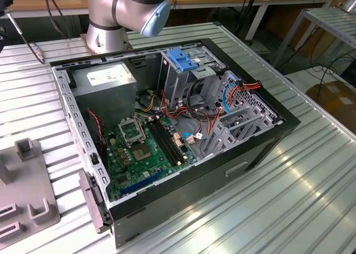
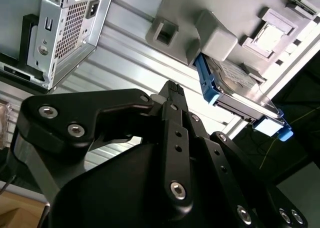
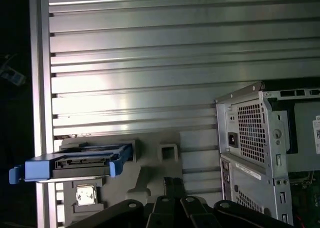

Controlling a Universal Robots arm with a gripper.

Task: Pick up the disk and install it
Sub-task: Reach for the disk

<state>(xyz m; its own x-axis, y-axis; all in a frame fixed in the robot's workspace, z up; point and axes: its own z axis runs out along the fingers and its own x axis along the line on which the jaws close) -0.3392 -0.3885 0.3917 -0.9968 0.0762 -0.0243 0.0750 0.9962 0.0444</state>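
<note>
One relation matters most here: the disk (image 2: 240, 88) lies to the side of the tool (image 2: 171, 85), on the side turned away from the computer case (image 2: 65, 28), and the two are clearly apart, with bare holder between them. In both wrist views the disk stands on edge in a slot of a grey holder (image 3: 150, 170) that rests on the ribbed metal table (image 3: 150, 63), close to the table's rim. In the first wrist view its thin upper edge, framed by the blue rails (image 3: 45, 167), runs along the table's ribs, roughly in line with the direction from tool to disk. One blue end reaches out past the rim. Whether that upper edge is the long or the short one I cannot tell for sure. The second wrist view shows the broad labelled face slanting away from a raised grey block of the holder. The tool hangs above the holder, somewhere between the disk and the case, touching nothing. Its fingers (image 3: 169, 184) appear drawn together at the middle, with the black links folded in on either side, so I judge it closed and empty. In the exterior view the case lies on its side with its cover off, beside the holder, which sits toward the exterior view's left. The disk is not yet picked up.
</note>
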